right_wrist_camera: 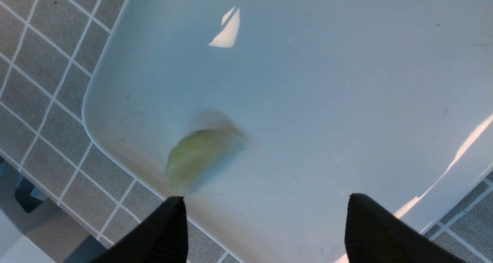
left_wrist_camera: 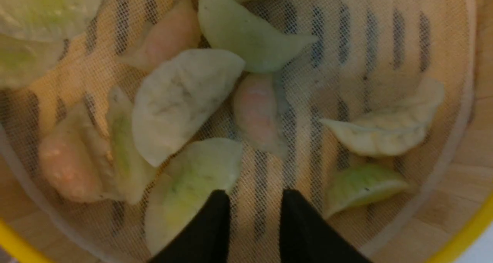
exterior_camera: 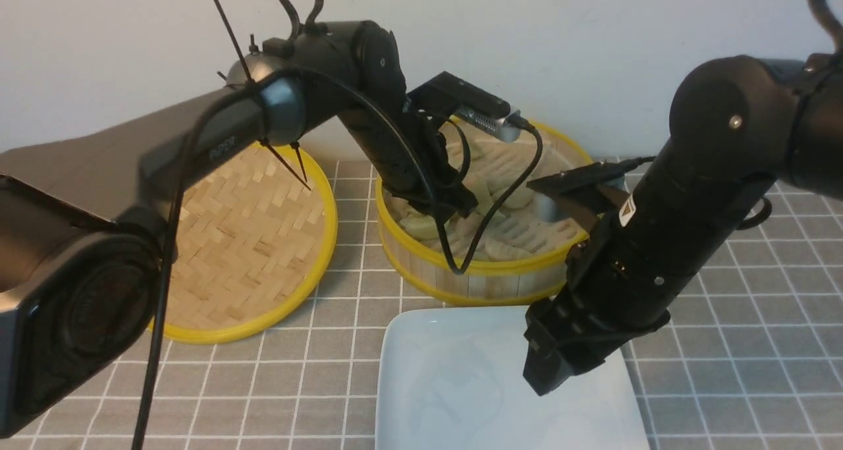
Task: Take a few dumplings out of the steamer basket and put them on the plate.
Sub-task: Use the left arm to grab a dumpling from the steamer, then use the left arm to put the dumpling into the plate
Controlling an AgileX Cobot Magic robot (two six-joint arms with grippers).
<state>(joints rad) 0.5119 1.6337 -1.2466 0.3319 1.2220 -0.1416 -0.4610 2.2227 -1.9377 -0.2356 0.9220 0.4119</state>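
One pale green crescent dumpling [right_wrist_camera: 198,155] on glossy white square plate [right_wrist_camera: 327,101].
Left and right jaws apart, empty; looks soft, slippery, so pinch its plump middle.

Dumplings [left_wrist_camera: 181,101] in steamer basket [exterior_camera: 490,284], behind the plate [exterior_camera: 454,377].

Both arms are matte black. The left arm [exterior_camera: 197,140] has a smooth tubular link with faint grey lettering [exterior_camera: 222,150], and its rounded, grey-sheened elbow is bound by thin black cable ties [exterior_camera: 227,25] with long loose tails. A black cable [exterior_camera: 490,213] loops from it to a flat black camera module [exterior_camera: 461,104] with a silver plug. The right arm [exterior_camera: 658,239] has a bulbous joint cap with a small silver screw [exterior_camera: 735,121] and a white triangular sticker [exterior_camera: 627,211] on its cylindrical forearm. The left fingers [left_wrist_camera: 208,228] are black and tapered; the right fingers [right_wrist_camera: 161,232] show fine ribbing
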